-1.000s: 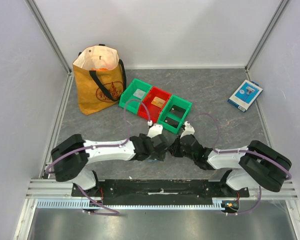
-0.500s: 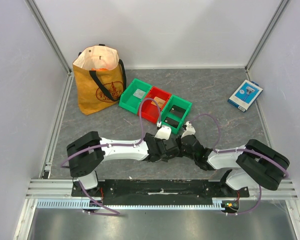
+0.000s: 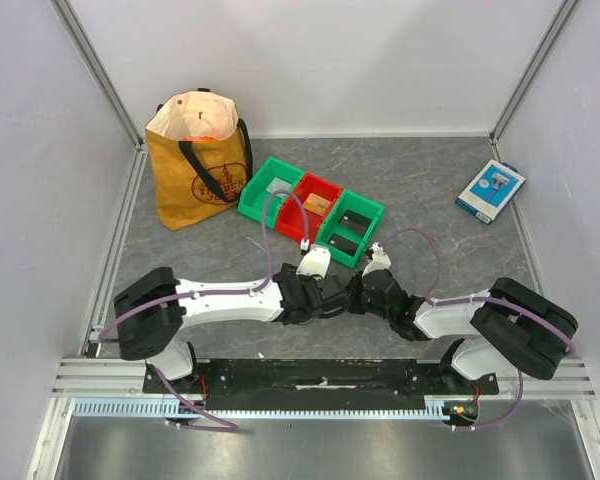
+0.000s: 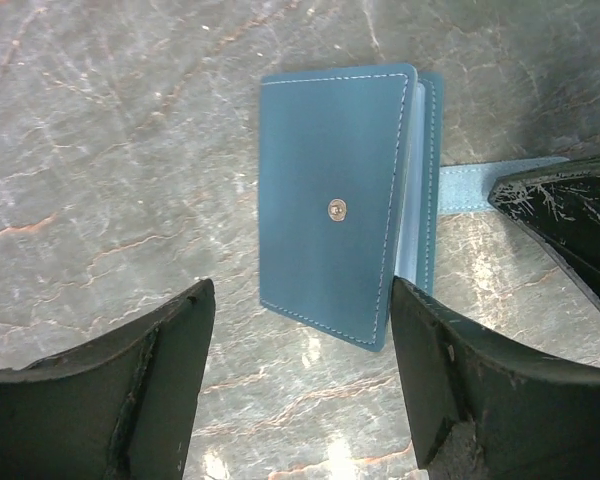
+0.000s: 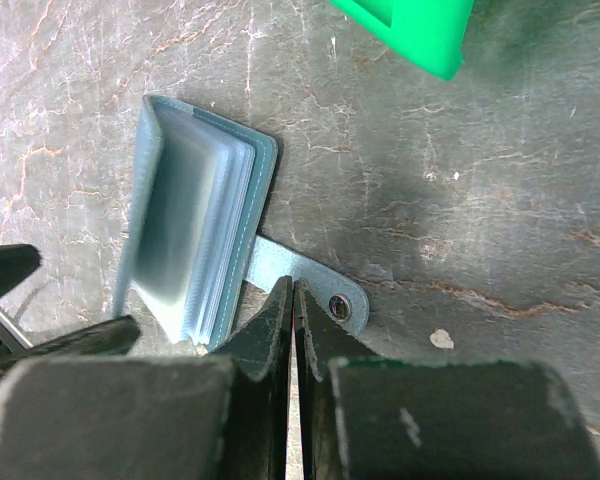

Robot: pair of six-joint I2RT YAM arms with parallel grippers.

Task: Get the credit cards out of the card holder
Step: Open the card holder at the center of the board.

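The dusty-blue card holder (image 4: pixel 335 225) lies on the table with its top cover lifted a little, snap stud facing up. My left gripper (image 4: pixel 302 300) hangs open just above its near edge, one finger on each side. In the right wrist view the card holder (image 5: pixel 195 235) shows its pale inner pockets fanned apart. My right gripper (image 5: pixel 294 290) is shut, its tips down on the snap tab (image 5: pixel 320 288). In the top view both grippers (image 3: pixel 332 297) (image 3: pixel 360 296) hide the holder. A grey credit card (image 3: pixel 277 187) and a tan one (image 3: pixel 317 204) lie in bins.
Three bins stand in a row behind the grippers: green (image 3: pixel 260 200), red (image 3: pixel 302 218), green (image 3: pixel 365 222). A yellow tote bag (image 3: pixel 195 165) is at the back left. A blue-and-white box (image 3: pixel 490 190) lies at the back right.
My left gripper has stayed over the card holder, beside the right gripper, and its jaws have narrowed slightly. The right gripper has stayed shut on the tab.
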